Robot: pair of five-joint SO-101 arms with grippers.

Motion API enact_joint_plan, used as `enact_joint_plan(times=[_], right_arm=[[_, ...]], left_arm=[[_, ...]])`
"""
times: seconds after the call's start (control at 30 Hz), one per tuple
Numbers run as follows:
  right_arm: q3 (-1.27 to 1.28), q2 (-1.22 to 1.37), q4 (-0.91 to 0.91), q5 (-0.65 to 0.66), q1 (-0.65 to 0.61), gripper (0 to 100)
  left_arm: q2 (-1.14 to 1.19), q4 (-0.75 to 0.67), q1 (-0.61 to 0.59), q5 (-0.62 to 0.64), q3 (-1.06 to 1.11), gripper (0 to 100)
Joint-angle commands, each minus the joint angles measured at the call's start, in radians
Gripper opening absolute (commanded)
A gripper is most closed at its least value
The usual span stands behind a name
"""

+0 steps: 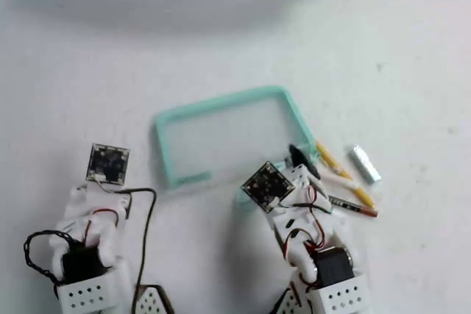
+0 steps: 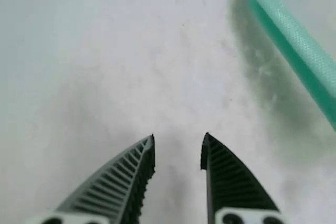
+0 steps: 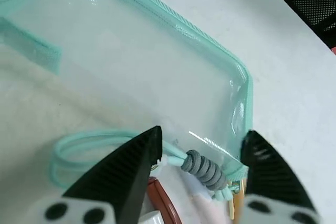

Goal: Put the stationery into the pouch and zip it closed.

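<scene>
Your right tool [image 3: 203, 135] hangs over one corner of the clear pouch [image 3: 131, 61] with teal edging. Its jaws are set wide and hold nothing. The grey corded zip pull [image 3: 202, 169] lies between the two jaws and is not yet pinched. A teal carry loop [image 3: 86, 142] curls off the same corner onto the white bench [image 1: 221, 42].

In the high view the pouch lies flat in the middle of the bench, with its near right corner under your right arm. All the stationery is outside it, on the bench just beside its right edge. There are yellow pencils [image 1: 327, 158], a dark pen [image 1: 355, 208] nearest the arm, and a short silver stick [image 1: 365, 164] farthest out.

Your left tool [image 2: 178, 140] sits low over bare bench with its jaws partly open and empty. The pouch's teal edge is near it but not touching.

The step in hand looks like taking the zip pull to open the pouch, though you cannot tell from here how far the zip already stands open. Next, you would likely close the right tool on the grey pull and draw it along the zip. The light pouch may slide as you pull, so the left tool probably needs to pin its far side first.
</scene>
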Motion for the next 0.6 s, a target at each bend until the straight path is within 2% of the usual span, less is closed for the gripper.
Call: enact_joint_plan(times=[0.0,0.17,0.37,0.57], right_arm=[[0.009,0.01,-0.01,0.006,-0.002,25.2],[0.009,0.01,-0.01,0.006,-0.002,15.4],[0.009,0.01,-0.01,0.006,-0.002,6.0],[0.009,0.007,-0.01,0.009,-0.002,3.8]], left_arm=[[-0.015,-0.006,-0.008,-0.003,-0.055,16],[-0.015,0.002,-0.008,-0.092,-0.143,16],[-0.008,0.003,-0.001,-0.057,-0.353,16],[0.053,0.002,0.125,-0.057,-0.377,16]])
